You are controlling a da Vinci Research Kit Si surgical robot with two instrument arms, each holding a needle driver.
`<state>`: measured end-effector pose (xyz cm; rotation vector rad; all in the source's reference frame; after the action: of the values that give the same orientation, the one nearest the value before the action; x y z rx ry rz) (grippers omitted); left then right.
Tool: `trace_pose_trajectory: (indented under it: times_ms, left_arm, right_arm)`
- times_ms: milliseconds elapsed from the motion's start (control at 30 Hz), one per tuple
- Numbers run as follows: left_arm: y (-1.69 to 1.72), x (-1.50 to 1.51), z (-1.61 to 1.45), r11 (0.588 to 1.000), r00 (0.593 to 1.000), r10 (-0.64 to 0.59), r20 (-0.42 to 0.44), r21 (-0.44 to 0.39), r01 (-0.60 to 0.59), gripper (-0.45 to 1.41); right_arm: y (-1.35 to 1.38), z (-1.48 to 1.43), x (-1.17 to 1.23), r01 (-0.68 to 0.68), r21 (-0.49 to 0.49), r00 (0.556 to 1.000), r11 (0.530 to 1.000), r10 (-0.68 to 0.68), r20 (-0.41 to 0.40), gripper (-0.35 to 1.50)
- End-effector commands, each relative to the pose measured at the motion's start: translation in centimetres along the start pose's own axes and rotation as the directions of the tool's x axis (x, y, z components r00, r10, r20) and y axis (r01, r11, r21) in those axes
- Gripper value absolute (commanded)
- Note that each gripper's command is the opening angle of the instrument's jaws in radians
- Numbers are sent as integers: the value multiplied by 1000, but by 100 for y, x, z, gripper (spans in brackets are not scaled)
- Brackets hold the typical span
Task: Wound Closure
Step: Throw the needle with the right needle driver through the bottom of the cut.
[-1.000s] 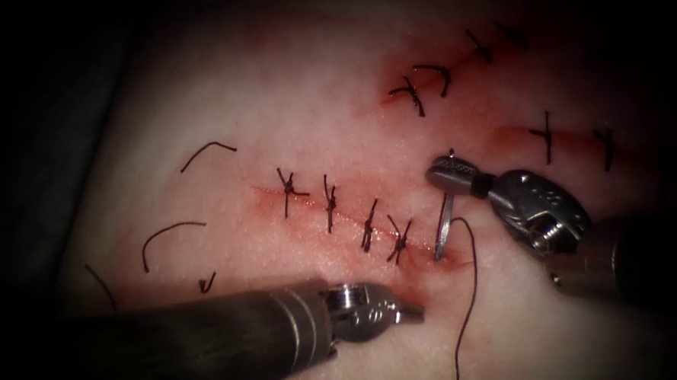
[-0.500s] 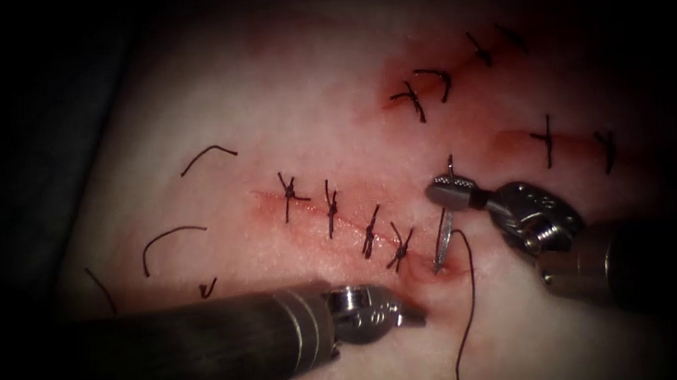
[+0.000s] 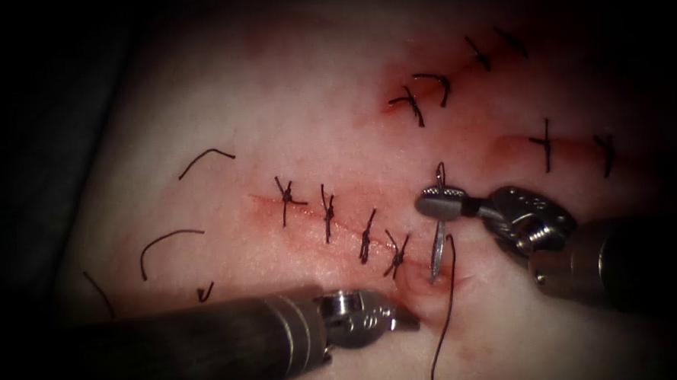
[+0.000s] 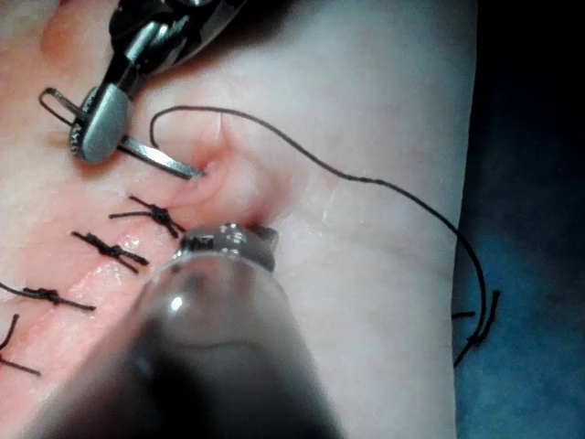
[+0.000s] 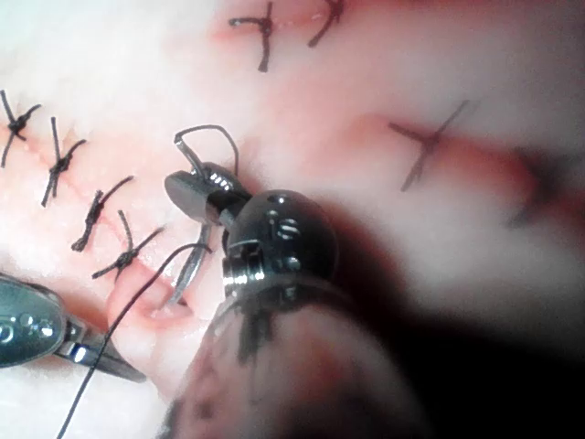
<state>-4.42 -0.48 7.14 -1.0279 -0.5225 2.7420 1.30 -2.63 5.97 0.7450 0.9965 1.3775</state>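
Observation:
My right tool [image 3: 424, 203] has its jaws shut on the curved needle [image 3: 437, 250] near its tail end. The needle points down, and its tip is in the tissue [image 3: 289, 108] at the right end of the cut [image 3: 344, 222], just right of the last of several stitches. The tissue bulges up around the entry point. Dark thread [image 3: 444, 315] trails from the needle toward the front edge. My left tool [image 3: 409, 317] lies with its jaws shut against the tissue just below and left of the bulge, holding nothing that I can see. The wrist views show the same needle [image 4: 155, 155] [image 5: 187, 270].
Two other stitched cuts [image 3: 425, 87] [image 3: 550, 139] lie at the upper right. Loose cut pieces of thread [image 3: 207, 157] [image 3: 165, 243] rest on the tissue to the left. The left tool's shaft [image 3: 208, 348] crosses the front left.
The right tool has moved down and left, driving the needle deeper into the tissue, which now puckers up around it. The left tool has shifted slightly down.

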Motion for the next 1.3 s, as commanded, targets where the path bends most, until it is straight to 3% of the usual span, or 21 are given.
trace_pose_trajectory:
  times_ms: [33,533,1300]
  left_arm:
    - [0,0,10,1000,1000,-2,0,0,2,-42]
    - [-4,3,11,1000,1000,-7,0,0,7,-45]
    - [-6,3,12,1000,1000,-8,0,0,8,-45]
  right_arm:
    - [3,9,-13,-3,9,1000,1000,3,5,-35]
    - [-29,-4,-38,-10,17,1000,1000,11,-25,-35]
    - [-49,-12,-61,-3,25,999,1000,4,-45,-35]
